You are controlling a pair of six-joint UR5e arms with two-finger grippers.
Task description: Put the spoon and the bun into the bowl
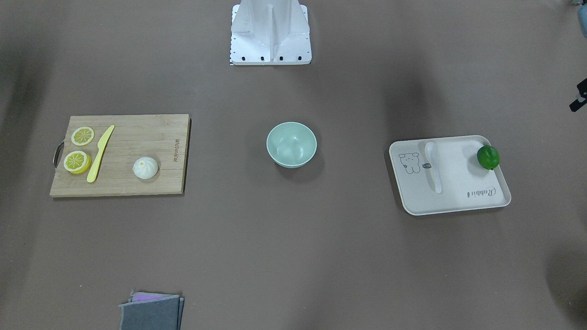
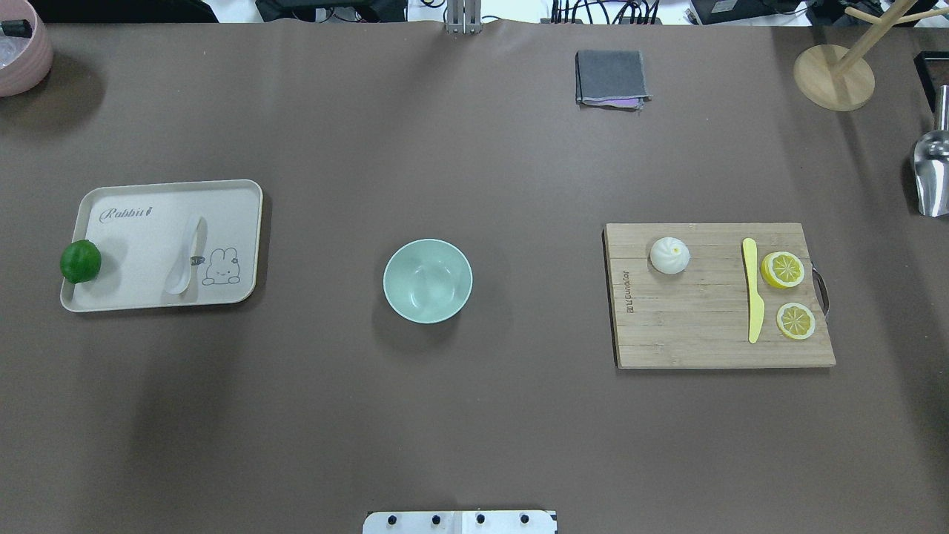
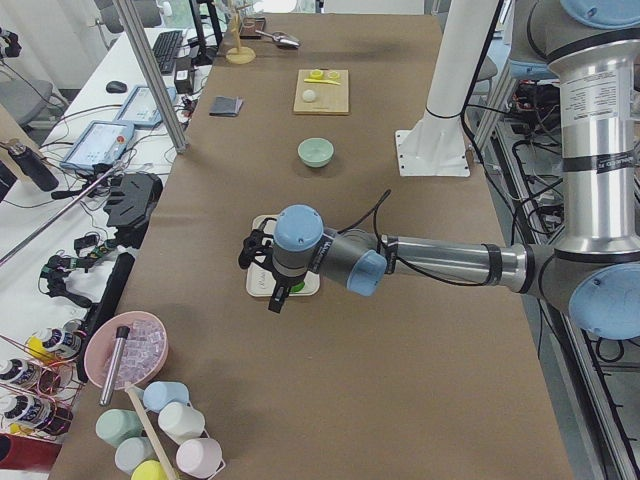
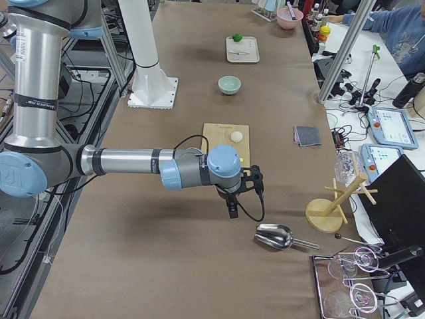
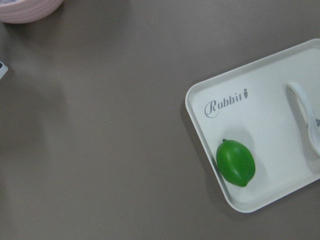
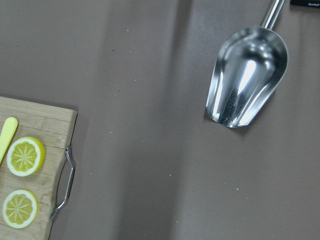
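The mint-green bowl [image 2: 428, 280] stands empty at the table's middle, also in the front view [image 1: 291, 144]. The white spoon [image 2: 189, 256] lies on the beige rabbit tray [image 2: 133, 200] on the left; its handle shows in the left wrist view [image 5: 306, 112]. The white bun [image 2: 669, 254] sits on the wooden cutting board [image 2: 689, 334] on the right. My left gripper [image 3: 262, 280] hovers beyond the tray's outer end. My right gripper [image 4: 246, 199] hovers past the board's handle end. Both show only in side views, and both are wide open.
A green lime [image 2: 80, 261] sits on the tray. Two lemon slices [image 2: 782, 269] and a yellow knife [image 2: 752, 289] lie on the board. A metal scoop [image 6: 247, 80], a wooden rack [image 2: 834, 74], a grey cloth [image 2: 610, 78] and a pink bowl [image 2: 22, 48] line the table's edges.
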